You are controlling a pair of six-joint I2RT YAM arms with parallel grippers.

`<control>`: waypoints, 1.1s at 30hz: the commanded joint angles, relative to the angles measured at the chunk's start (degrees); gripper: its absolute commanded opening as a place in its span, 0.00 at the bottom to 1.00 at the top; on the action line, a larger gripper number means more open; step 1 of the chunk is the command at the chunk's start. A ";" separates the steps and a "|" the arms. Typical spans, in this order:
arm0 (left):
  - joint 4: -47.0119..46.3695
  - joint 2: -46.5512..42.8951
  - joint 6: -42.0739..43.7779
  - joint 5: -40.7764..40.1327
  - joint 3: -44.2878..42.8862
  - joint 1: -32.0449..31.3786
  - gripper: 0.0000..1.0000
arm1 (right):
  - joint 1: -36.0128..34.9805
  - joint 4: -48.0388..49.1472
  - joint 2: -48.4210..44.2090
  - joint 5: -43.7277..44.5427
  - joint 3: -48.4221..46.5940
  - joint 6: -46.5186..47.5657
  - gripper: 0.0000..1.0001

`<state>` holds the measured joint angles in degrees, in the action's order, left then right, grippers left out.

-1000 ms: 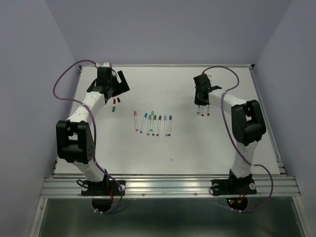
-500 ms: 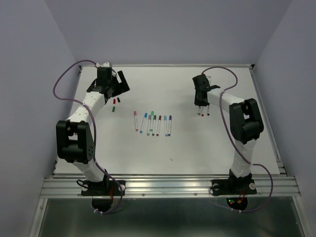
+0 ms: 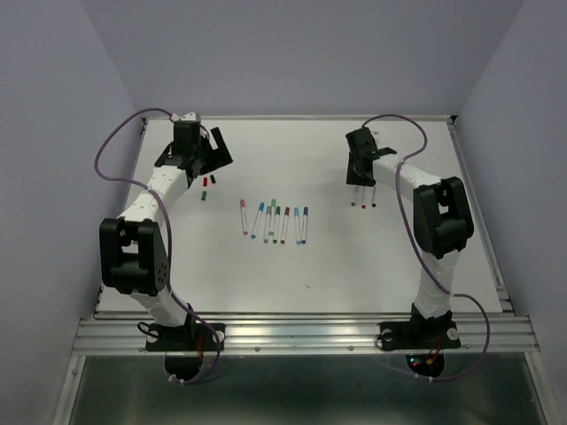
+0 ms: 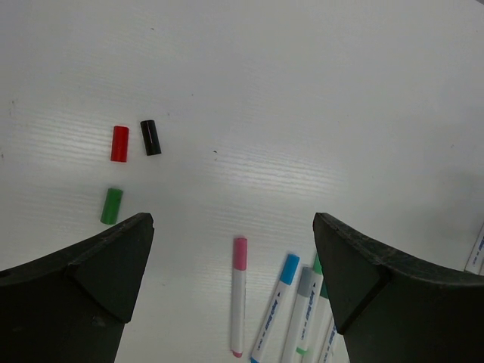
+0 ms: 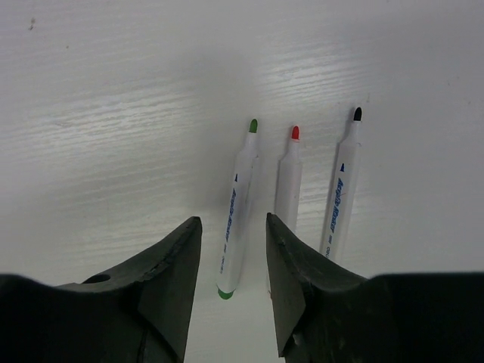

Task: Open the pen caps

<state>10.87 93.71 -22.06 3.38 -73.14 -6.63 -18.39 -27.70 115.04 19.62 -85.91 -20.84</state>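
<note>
Three loose pen caps lie together: red (image 4: 119,144), black (image 4: 150,138) and green (image 4: 112,206); in the top view they show as a cluster (image 3: 207,184). My left gripper (image 4: 233,227) is open and empty above the table, between these caps and a row of capped pens (image 3: 275,223). The pink-capped pen (image 4: 239,295) and the blue-capped pen (image 4: 276,306) lie nearest it. My right gripper (image 5: 232,227) is open with a narrow gap, empty, above the rear end of an uncapped green pen (image 5: 240,189). Uncapped red (image 5: 289,181) and black (image 5: 342,189) pens lie beside it.
The white table (image 3: 292,266) has raised edges at the back and right (image 3: 483,221). Purple cables loop off both arms. The three uncapped pens (image 3: 363,197) lie right of centre; the capped row lies in the middle.
My right gripper has opened wider, staying in place above the uncapped pens. The left arm has not moved.
</note>
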 commanded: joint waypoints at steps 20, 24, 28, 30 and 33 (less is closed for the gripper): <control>-2.44 -7.14 0.88 1.11 3.62 0.31 0.99 | -18.86 -2.70 -4.40 -3.18 2.86 -9.92 1.00; -2.52 -7.58 0.97 1.19 4.15 0.31 0.99 | -20.19 -4.63 -2.99 -0.29 1.97 -11.58 1.00; -2.96 -8.02 0.97 1.37 4.85 0.31 0.99 | -20.72 -6.92 -1.93 2.62 1.36 -14.05 1.00; -3.05 -8.19 1.06 1.54 4.94 0.31 0.99 | -20.72 -6.93 -1.40 2.27 1.53 -14.14 1.00; -3.05 -8.37 1.06 1.54 5.12 0.31 0.99 | -21.25 -7.71 -0.53 2.44 1.36 -14.14 1.00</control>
<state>9.43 88.14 -21.91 4.45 -68.90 -6.63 -38.85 -33.71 113.56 19.29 -82.02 -33.28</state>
